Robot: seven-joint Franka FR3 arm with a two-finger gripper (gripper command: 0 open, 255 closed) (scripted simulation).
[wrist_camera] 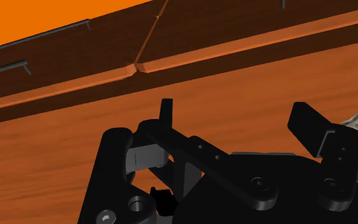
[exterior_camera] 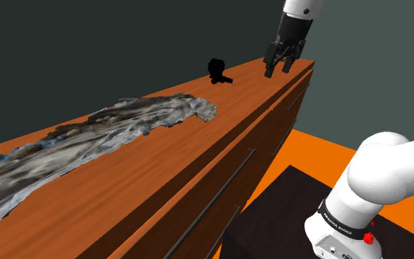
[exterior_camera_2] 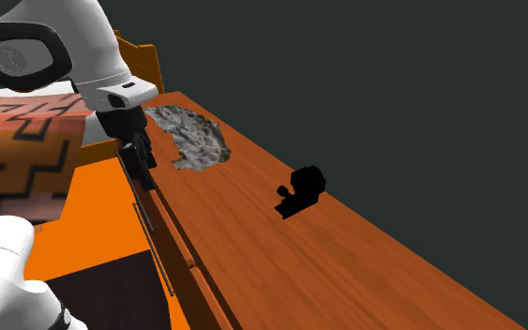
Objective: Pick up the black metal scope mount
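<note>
Black scope mount [exterior_camera: 218, 71] sits on the wooden dresser top [exterior_camera: 161, 169] (near its back edge). The gripper [exterior_camera: 280, 65] hangs nearby, fingers spread, touching nothing.

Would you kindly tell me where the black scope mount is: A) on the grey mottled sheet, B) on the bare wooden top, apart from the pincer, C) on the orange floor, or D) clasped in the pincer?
B: the scope mount stands on the wooden top, with a clear gap to the open pincer.
</note>
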